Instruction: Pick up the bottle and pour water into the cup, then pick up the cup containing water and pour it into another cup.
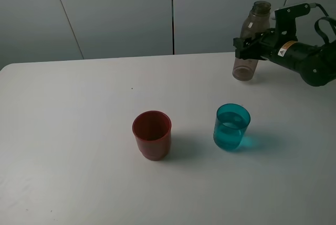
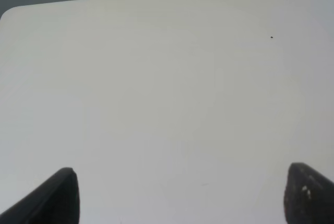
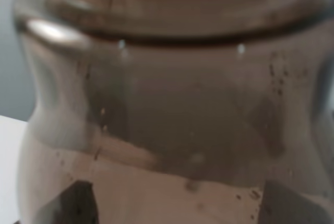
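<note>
At the far right of the bench (image 1: 79,130), seen from the high camera, the right pincer (image 1: 248,47) was clamped around the middle of the bottle (image 1: 254,24). The bottle stood close to upright, its foot at or just above the surface; which of the two could not be told. The teal cup (image 1: 231,126) stood nearer the front and well apart from the bottle, and it seemed to hold water. The red cup (image 1: 151,135) stood to its left and looked empty. By that reading the step in hand was parking the bottle. Doing it well meant seating the foot flat before letting go. The pincer should then spread wide and draw straight back, so the tall, light bottle was not tipped. The teal cup would come next. It called for a level, gentle grip low on its wall to keep the water in.

From the left wrist camera, the left pincer (image 2: 180,195) was spread wide over bare bench (image 2: 156,78). None of the task's things lay between or near its tips.

From the right wrist camera, the smoky wall of the bottle (image 3: 172,109) filled the view. It sat deep between the pincer's two dark tips, one on either side.
</note>
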{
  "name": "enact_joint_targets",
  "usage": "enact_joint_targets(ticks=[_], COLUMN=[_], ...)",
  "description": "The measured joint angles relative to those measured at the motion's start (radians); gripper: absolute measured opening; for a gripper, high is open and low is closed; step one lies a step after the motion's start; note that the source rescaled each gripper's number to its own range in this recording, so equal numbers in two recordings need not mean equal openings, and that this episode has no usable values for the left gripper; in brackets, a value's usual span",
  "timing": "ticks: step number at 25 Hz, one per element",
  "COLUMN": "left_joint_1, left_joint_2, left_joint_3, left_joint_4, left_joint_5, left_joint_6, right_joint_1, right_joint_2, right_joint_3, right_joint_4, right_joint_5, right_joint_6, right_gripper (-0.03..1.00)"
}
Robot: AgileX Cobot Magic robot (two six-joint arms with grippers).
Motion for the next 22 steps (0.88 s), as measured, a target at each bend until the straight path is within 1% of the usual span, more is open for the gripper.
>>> enact_joint_targets(ticks=[7,12,13,14,15,16,17,18,22], left_joint_1=[0.000,0.000,0.000,0.000,0.000,0.000,0.000,0.000,0.000], left_joint_2=[0.000,0.000,0.000,0.000,0.000,0.000,0.000,0.000,0.000], left_joint_3=[0.000,0.000,0.000,0.000,0.000,0.000,0.000,0.000,0.000], left_joint_4=[0.000,0.000,0.000,0.000,0.000,0.000,0.000,0.000,0.000], left_joint_5=[0.000,0.000,0.000,0.000,0.000,0.000,0.000,0.000,0.000], left_joint_6=[0.000,0.000,0.000,0.000,0.000,0.000,0.000,0.000,0.000], right_joint_1=[0.000,0.000,0.000,0.000,0.000,0.000,0.000,0.000,0.001], right_joint_2=[0.043,0.045,0.045,0.045,0.045,0.045,0.045,0.044,-0.004], right_joint_3=[-0.006,-0.006,-0.006,-0.006,-0.006,-0.006,-0.006,-0.006,-0.006], right_joint_4=[-0.044,-0.048,-0.048,-0.048,-0.050,-0.052,-0.052,-0.060,-0.090], right_joint_5=[-0.004,-0.003,-0.005,-0.003,0.000,0.005,0.007,0.013,0.064], right_joint_6=[0.011,0.013,0.015,0.015,0.015,0.015,0.015,0.016,0.019], right_gripper=[0.00,0.00,0.11,0.50,0.75,0.89,0.95,0.97,0.99])
